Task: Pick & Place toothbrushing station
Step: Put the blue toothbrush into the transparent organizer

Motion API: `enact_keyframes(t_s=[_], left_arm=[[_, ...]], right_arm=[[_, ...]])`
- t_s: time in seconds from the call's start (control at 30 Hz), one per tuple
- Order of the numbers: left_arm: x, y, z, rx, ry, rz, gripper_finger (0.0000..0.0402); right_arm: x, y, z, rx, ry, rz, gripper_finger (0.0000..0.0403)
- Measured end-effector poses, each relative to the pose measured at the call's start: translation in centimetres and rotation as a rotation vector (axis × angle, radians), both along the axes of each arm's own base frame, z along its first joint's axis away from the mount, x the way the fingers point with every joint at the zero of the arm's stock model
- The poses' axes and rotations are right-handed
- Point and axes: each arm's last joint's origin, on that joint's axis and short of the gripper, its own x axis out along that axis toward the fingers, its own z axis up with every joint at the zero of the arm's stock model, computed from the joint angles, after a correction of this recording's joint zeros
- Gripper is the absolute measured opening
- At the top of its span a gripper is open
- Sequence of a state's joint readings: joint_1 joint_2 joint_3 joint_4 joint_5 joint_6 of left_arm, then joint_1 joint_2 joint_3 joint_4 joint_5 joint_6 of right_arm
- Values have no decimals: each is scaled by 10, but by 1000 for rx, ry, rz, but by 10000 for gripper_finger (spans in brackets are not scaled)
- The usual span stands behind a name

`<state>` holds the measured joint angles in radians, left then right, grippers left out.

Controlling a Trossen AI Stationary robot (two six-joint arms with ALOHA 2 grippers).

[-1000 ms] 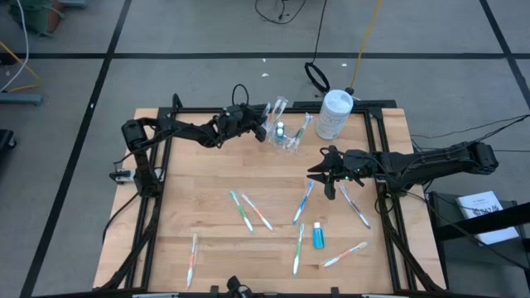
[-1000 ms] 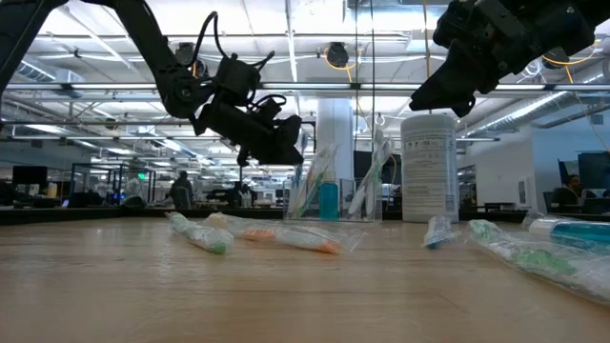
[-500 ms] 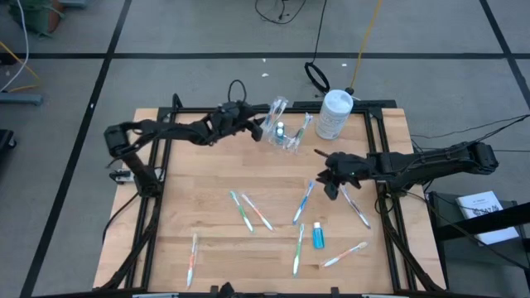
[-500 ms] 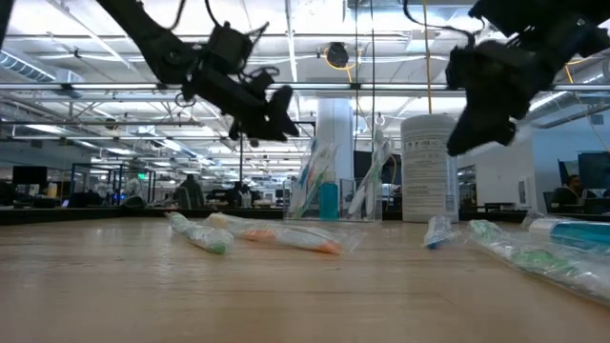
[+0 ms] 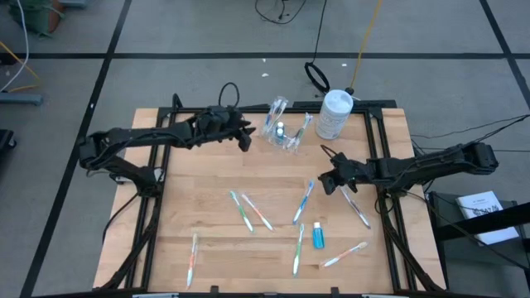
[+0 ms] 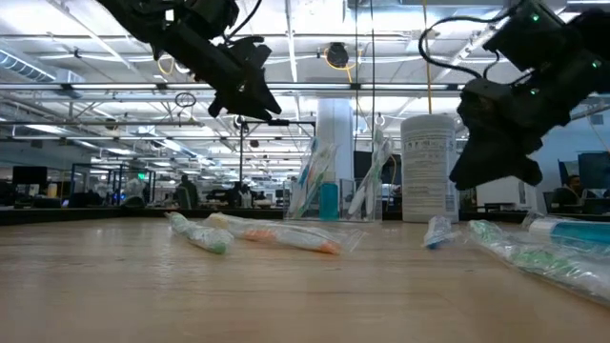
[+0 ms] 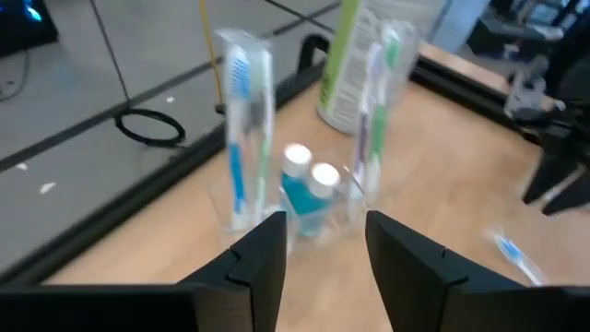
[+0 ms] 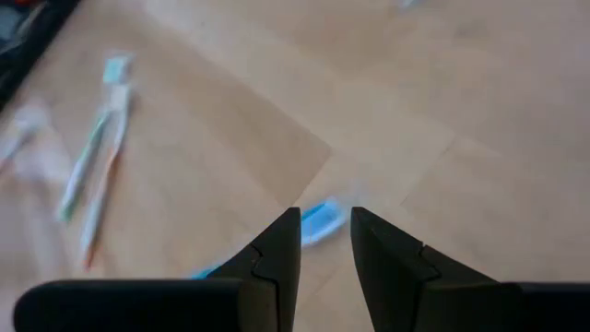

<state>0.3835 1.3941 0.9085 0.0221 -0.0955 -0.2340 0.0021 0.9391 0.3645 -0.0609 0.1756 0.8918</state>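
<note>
The clear holder (image 5: 286,132) is taken as the landmark; it stands near the far edge of the surface (image 5: 190,207), with wrapped toothbrushes upright in it and two small blue toothpaste tubes (image 7: 309,189) between them.

To the left of the holder, the left claw (image 5: 243,137) is held above the surface, close beside the holder but apart from it. In the left wrist view its fingers (image 7: 263,249) are seen spread, nothing is held between them, and the holder (image 7: 304,198) lies straight ahead of the gap. The holder's long axis is level, so a level approach from this side is judged to suit it. The left arm is judged the nearer one to the holder.

Just right of the holder, and near it, the white bottle (image 5: 334,114) is seen; it is no part of the set.

Toward the near side of the holder, loose toothbrushes lie flat. One blue toothbrush (image 5: 303,201) lies below and slightly right of the holder, its long axis running from near-left to far-right.

Farther right of the holder, the right claw (image 5: 328,180) is held low, just beside the far end of that brush. In the right wrist view its fingers (image 8: 277,244) are a little apart and empty, with a blue-ended item (image 8: 321,222) on the surface beyond the gap; which item it is cannot be told. The right arm is judged the nearer one to the loose brushes.
</note>
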Motion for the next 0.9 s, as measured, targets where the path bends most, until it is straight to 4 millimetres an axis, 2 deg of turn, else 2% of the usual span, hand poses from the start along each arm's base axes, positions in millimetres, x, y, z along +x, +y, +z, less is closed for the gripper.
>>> enact_keyframes(t_s=[0.13, 0.23, 0.43, 0.67, 0.77, 0.9], left_arm=[[4, -13, -2, -10, 27, -45, 152], [7, -23, -3, -11, 35, -81, 152], [12, -43, -3, -9, 34, -148, 152], [16, -55, -2, -5, 25, -190, 152], [17, -60, -2, -6, 26, -205, 152], [18, -67, -2, -17, 22, -225, 152]], right_arm=[[-5, 1, -15, 25, -53, 34, 89], [-6, 1, -18, 8, -109, 45, 89], [-4, 1, -12, -168, -322, 149, 89], [-9, -2, -3, -252, -562, 116, 89], [-10, -3, -2, -265, -582, 118, 89], [-10, 3, -2, -293, -591, 285, 96]])
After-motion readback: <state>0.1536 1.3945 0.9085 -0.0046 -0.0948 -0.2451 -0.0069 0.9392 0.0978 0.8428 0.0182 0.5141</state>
